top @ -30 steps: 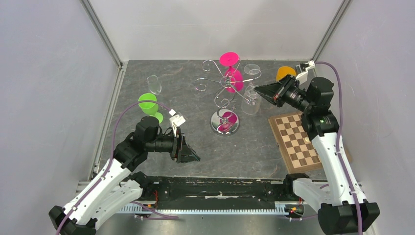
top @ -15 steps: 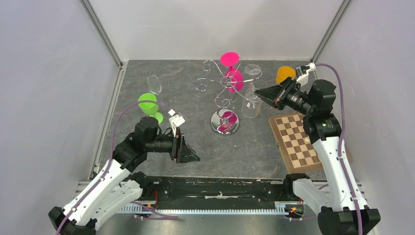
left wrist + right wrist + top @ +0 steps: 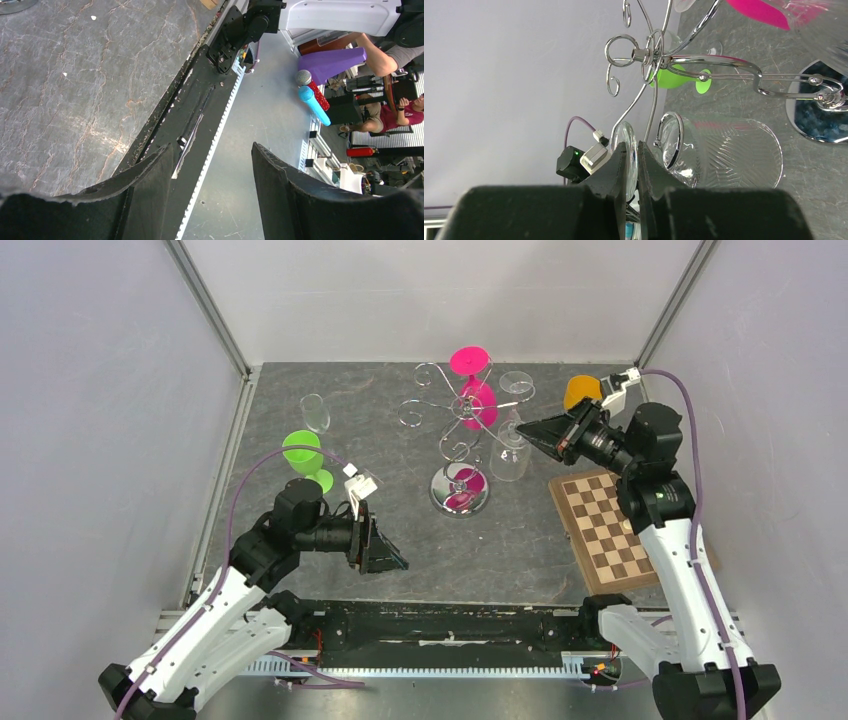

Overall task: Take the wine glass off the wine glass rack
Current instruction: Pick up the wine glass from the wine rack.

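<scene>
Currently clamping the clear glass (image 3: 724,150) near its foot with right end effector (image 3: 631,150); stem hanging inside a scroll hook on the right side of the rack (image 3: 455,410). Holding left end effector (image 3: 212,165) open, idle over near edge of desk (image 3: 75,75). Risking snagging the foot on the hook and tipping the rack if pulling crooked. Versus a second ago: drawing the bowl slightly lower, swinging right wrist outward.

chessboard (image 3: 610,525): flat on grey table (image 3: 420,540), right side | orange round object (image 3: 581,391): behind chessboard

Chrome rack (image 3: 459,490), clear ribbed glass (image 3: 511,462), pink glass (image 3: 478,398), chequered board (image 3: 605,530)
</scene>
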Robot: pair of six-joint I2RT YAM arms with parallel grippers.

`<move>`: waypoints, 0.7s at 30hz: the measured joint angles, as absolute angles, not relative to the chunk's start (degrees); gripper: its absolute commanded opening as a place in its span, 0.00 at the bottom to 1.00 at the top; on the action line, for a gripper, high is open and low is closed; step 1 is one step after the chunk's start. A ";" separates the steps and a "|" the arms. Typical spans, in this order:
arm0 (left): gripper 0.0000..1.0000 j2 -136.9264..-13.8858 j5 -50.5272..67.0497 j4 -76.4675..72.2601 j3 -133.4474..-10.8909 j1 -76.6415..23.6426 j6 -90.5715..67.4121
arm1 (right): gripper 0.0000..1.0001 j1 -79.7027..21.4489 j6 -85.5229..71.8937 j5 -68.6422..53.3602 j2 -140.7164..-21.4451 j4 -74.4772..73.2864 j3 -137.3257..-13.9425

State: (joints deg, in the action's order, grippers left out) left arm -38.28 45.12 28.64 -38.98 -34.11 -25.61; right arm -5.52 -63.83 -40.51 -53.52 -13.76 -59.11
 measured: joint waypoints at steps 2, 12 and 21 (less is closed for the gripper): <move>0.65 -38.17 45.12 28.64 -38.98 -34.11 -25.61 | 0.00 -6.68 -63.90 -39.94 -53.74 -13.63 -59.11; 0.65 -37.87 45.12 28.64 -38.98 -34.11 -25.61 | 0.00 -10.02 -64.10 -36.86 -55.57 -13.37 -59.24; 0.65 -37.87 45.12 28.64 -38.98 -34.11 -25.61 | 0.00 -10.41 -64.49 -34.81 -58.30 -12.88 -61.56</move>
State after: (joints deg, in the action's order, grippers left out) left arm -37.87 45.12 28.64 -38.98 -34.11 -25.61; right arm -10.41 -64.49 -34.81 -58.30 -12.88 -61.56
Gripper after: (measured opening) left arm 0.654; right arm 0.098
